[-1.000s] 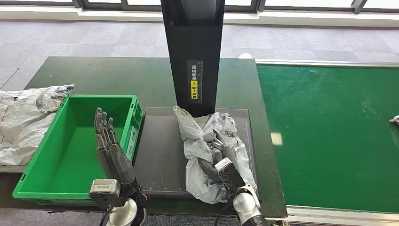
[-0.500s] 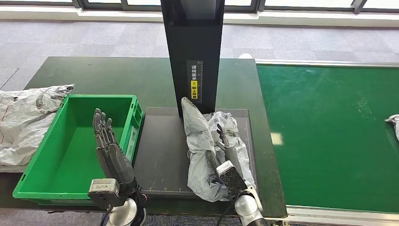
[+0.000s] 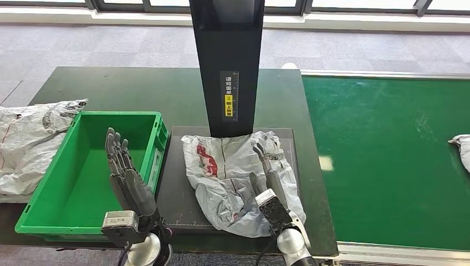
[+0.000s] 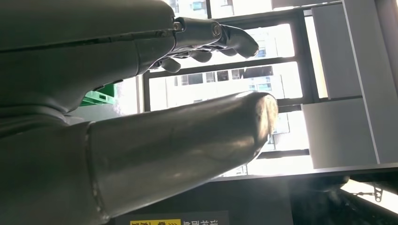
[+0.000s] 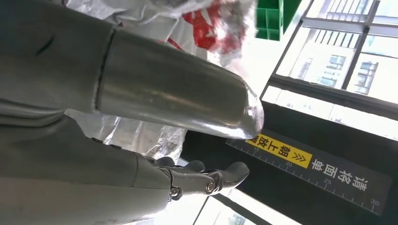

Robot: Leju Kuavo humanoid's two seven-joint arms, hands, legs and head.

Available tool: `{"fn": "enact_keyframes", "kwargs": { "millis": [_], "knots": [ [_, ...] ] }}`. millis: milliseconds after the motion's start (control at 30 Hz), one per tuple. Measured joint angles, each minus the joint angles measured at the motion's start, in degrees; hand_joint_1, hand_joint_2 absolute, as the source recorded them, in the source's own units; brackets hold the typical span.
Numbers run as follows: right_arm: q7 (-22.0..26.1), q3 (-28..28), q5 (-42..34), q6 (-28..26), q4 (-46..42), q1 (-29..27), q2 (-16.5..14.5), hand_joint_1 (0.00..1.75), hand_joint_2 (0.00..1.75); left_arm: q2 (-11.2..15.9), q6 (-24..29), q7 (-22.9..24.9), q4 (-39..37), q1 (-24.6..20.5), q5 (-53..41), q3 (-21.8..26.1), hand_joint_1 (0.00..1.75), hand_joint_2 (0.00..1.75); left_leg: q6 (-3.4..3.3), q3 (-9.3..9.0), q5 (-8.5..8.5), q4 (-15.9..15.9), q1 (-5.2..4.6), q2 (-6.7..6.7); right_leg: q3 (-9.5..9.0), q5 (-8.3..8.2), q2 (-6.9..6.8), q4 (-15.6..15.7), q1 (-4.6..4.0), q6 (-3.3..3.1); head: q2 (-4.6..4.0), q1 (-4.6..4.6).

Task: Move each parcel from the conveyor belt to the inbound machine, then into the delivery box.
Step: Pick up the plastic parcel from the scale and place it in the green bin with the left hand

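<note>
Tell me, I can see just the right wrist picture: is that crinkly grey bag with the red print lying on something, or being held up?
Observer: It is lying down. In the head view the grey parcel is spread on the black platform at the foot of the black column, with the right hand turned on its edge over it.
Operator: And the green thing in the corner?
Observer: That is a green box standing beside the platform. The left hand is raised by its wall, fingers apart, holding nothing.
Operator: Any more bags?
Observer: One more parcel sits on the green conveyor belt.
</note>
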State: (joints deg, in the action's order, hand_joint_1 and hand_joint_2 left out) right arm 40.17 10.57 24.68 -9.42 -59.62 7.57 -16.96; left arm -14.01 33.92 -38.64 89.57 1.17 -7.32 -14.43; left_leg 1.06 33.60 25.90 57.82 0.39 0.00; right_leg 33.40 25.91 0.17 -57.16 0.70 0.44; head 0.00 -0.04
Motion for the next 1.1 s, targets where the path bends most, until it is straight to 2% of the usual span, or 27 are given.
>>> {"fn": "enact_keyframes", "kwargs": {
  "millis": [167, 233, 300, 400, 467, 533, 600, 667, 767, 867, 967, 1100],
  "knots": [
    [-0.01, 0.11, -0.13, -0.23, -0.34, -0.07, 0.04, 0.00, 0.00, 0.00, 0.05, 0.00, 0.10, 0.02, 0.00, 0.00, 0.00, 0.00, 0.00, 0.00, 0.00, 0.00, 0.00, 0.00, 0.00, 0.00, 0.00, 0.00, 0.00, 0.00, 0.00, 0.00],
    [-0.11, 0.95, -0.52, -1.95, -1.61, -0.58, 0.41, 0.00, 0.00, 0.00, 0.39, 0.00, 0.18, 0.07, -0.02, 0.01, 0.00, 0.00, 0.00, 0.02, 0.00, 0.00, 0.00, -0.02, -0.01, 0.00, -0.02, 0.00, 0.00, 0.00, 0.00, 0.00],
    [-1.46, 2.58, 2.51, -7.23, -3.63, -1.23, 0.96, 0.00, 0.00, -0.01, 1.26, -0.01, 0.59, 0.38, -0.18, 0.04, 0.00, 0.00, 0.00, 0.02, 0.00, 0.00, 0.00, -0.01, 0.00, 0.00, -0.01, 0.00, 0.00, 0.00, 0.00, 0.00],
    [-5.99, 4.16, 16.44, -20.04, -6.50, -2.54, 1.17, 0.00, 0.00, -0.02, 3.33, -0.10, 1.97, 1.45, -1.32, 0.07, 0.00, 0.00, 0.00, 0.02, 0.01, 0.00, 0.00, -0.02, 0.02, 0.02, 0.00, 0.00, 0.00, 0.00, 0.00, 0.00],
    [-8.53, 4.92, 24.50, -26.58, -9.31, -3.88, 1.17, 0.00, 0.00, -0.02, 4.54, -0.15, 2.83, 2.12, -2.68, 0.07, 0.00, 0.00, 0.00, 0.04, 0.02, 0.00, 0.00, -0.08, 0.01, 0.04, -0.05, 0.00, 0.00, -0.01, 0.00, 0.00],
    [-8.71, 5.75, 27.93, -29.48, -12.52, -5.02, 1.17, 0.00, 0.87, -0.01, 5.19, -0.15, 3.27, 2.36, -5.31, 0.07, 0.00, 0.00, 0.00, 0.04, 0.02, 0.00, 0.00, -0.09, 0.03, 0.06, -0.07, 0.00, 0.00, -0.02, 0.00, 0.00],
    [-5.61, 6.09, 29.03, -30.27, -16.69, -6.45, 1.09, 0.00, 1.75, 0.01, 4.93, 0.52, 3.04, 2.30, -11.40, 0.02, 0.00, 0.87, -0.01, 0.03, 0.02, 0.00, 0.00, -0.09, 0.05, 0.07, -0.07, 0.01, 0.00, -0.01, 0.00, 0.00],
    [-1.94, 6.09, 28.93, -30.40, -22.24, -8.18, 1.02, 0.00, 1.75, 0.18, 1.85, 4.14, 1.65, 1.94, -21.62, -0.56, 0.00, 1.75, -0.02, 0.03, 0.03, 0.00, -0.02, -0.11, 0.04, 0.09, -0.09, 0.02, 0.02, 0.01, 0.00, -0.01],
    [-0.22, 6.13, 26.09, -30.48, -31.96, -10.72, 1.11, 0.00, 1.75, 0.59, -4.56, 12.96, -2.49, 0.81, -40.17, -3.06, 0.00, 1.75, -0.04, 0.03, 0.04, 0.00, -0.05, -0.12, 0.01, 0.09, -0.13, 0.04, 0.06, 0.05, 0.00, 0.00],
    [-0.05, 6.13, 22.45, -30.54, -39.43, -12.59, 1.32, 0.00, 1.75, 0.85, -7.85, 19.35, -7.90, -1.32, -54.16, -5.79, 0.00, 1.75, -0.04, 0.01, 0.05, 0.00, -0.10, 0.00, 0.04, 0.05, -0.04, 0.04, 0.11, 0.07, 0.00, 0.01],
    [-0.03, 6.34, 15.90, -30.51, -43.63, -13.43, 1.90, 0.00, 1.75, 0.91, -11.93, 22.76, -12.84, -3.32, -60.03, -7.92, 0.00, 1.75, -0.05, -0.02, 0.05, 0.00, -0.11, 0.01, 0.02, 0.04, -0.04, 0.04, 0.11, 0.07, 0.00, 0.01],
    [-0.01, 7.19, 12.27, -30.50, -46.34, -13.80, 3.12, 0.00, 1.75, 0.97, -14.24, 23.51, -16.87, -4.80, -61.63, -9.43, 0.00, 1.75, -0.04, -0.03, 0.04, 0.00, -0.10, 0.01, 0.03, 0.03, -0.03, 0.03, 0.10, 0.06, 0.00, 0.01]
  ]
}}
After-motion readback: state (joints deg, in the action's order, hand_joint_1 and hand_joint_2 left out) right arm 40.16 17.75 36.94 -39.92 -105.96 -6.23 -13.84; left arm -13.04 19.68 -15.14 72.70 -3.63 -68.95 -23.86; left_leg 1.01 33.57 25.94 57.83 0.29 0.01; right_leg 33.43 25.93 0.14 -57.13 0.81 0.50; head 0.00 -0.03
